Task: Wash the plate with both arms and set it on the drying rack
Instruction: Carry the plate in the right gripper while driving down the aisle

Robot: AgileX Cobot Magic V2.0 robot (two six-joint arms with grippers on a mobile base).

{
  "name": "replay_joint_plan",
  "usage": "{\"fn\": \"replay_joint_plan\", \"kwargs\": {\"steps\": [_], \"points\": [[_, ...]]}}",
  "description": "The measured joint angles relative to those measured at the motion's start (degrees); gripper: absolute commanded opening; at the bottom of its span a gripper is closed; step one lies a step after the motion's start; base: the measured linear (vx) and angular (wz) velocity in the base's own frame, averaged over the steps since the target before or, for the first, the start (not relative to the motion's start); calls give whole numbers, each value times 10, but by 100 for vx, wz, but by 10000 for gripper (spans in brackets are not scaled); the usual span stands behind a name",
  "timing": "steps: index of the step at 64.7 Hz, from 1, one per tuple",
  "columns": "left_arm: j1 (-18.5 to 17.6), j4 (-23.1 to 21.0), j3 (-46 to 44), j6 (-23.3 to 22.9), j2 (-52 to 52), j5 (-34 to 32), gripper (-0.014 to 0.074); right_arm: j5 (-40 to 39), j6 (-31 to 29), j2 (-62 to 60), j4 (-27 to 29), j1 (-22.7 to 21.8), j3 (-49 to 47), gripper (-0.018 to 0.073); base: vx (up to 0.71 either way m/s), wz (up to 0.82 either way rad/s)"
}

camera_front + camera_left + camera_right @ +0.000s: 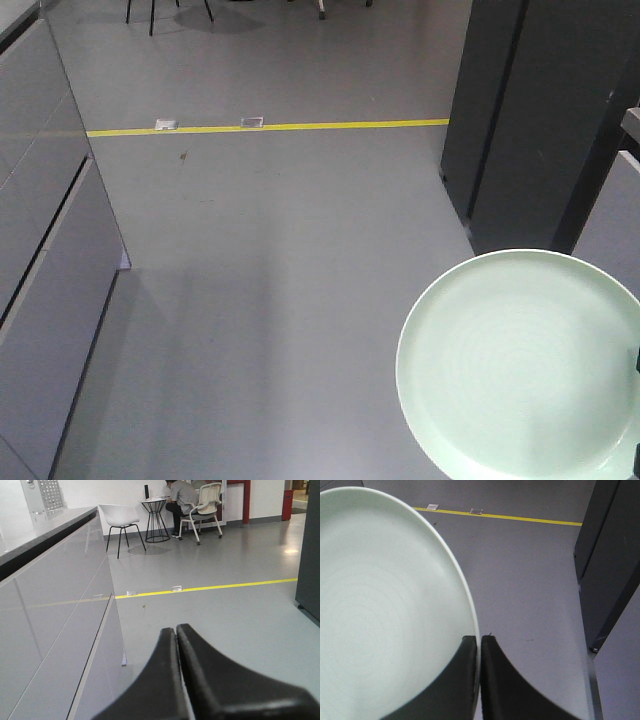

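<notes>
Right wrist view: the right gripper point(479, 640) pinches the plate point(385, 605) by its rim above bare floor point(530, 580); the left gripper point(176, 629) is closed, empty. An edge-only hold could slip and drop it.

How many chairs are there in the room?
2. A white chair stands near the grey counter, and a wheeled office chair sits by the small round table, under a seated person. That person's own seat is the office chair, so two chairs are seen.
</notes>
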Motion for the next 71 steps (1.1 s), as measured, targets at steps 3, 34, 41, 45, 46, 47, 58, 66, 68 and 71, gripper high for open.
{"fn": "replay_joint_plan", "kwargs": {"steps": [3,34,41,45,46,47,58,66,68,71], "points": [[0,0,0,0,0,0,-6,0,0,0,0,0,0,-1,23,-11],[0,0,0,0,0,0,-6,0,0,0,0,0,0,-1,19,-28],[0,0,0,0,0,0,-6,0,0,0,0,0,0,-1,15,-39],[0,0,0,0,0,0,-6,0,0,0,0,0,0,-1,14,-38],[0,0,0,0,0,0,-6,0,0,0,0,0,0,-1,14,-37],[0,0,0,0,0,0,-6,0,0,0,0,0,0,-1,14,-37],[0,0,0,0,0,0,-6,0,0,0,0,0,0,-1,13,-37],[0,0,0,0,0,0,-6,0,0,0,0,0,0,-1,12,-36],[0,0,0,0,0,0,-6,0,0,0,0,0,0,-1,11,-35],[0,0,0,0,0,0,-6,0,0,0,0,0,0,-1,10,-35]]}}
